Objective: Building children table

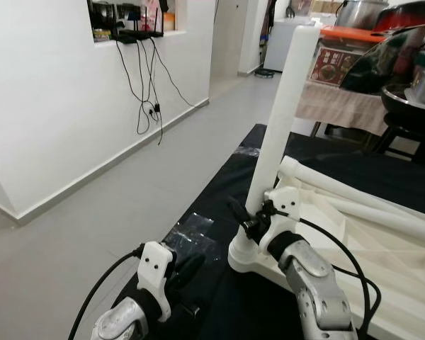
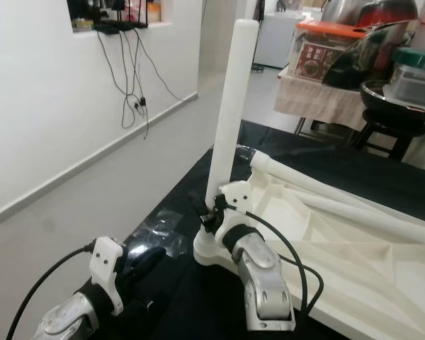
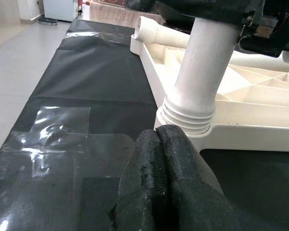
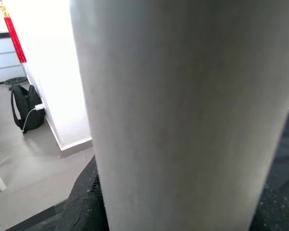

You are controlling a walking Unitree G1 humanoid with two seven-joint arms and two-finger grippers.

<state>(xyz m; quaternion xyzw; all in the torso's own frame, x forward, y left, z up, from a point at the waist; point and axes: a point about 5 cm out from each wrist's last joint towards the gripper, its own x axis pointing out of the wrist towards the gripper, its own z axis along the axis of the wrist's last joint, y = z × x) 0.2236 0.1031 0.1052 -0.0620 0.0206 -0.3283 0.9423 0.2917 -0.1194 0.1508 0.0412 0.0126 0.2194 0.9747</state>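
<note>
Here my right end effector (image 1: 249, 218) clasps the upright white leg (image 1: 280, 117) at the tabletop's (image 1: 382, 234) corner; left end effector (image 3: 159, 185) clenched beside it.

White plastic table top (image 1: 382, 248), upside down on black sheet. One white leg (image 1: 280, 120) upright in near corner socket, threaded base seated. Two more legs (image 1: 368, 195) lying across underside.

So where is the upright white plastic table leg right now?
The white plastic table leg stands in the corner socket of the upturned white tabletop, gripped near its base by the right gripper.
</note>
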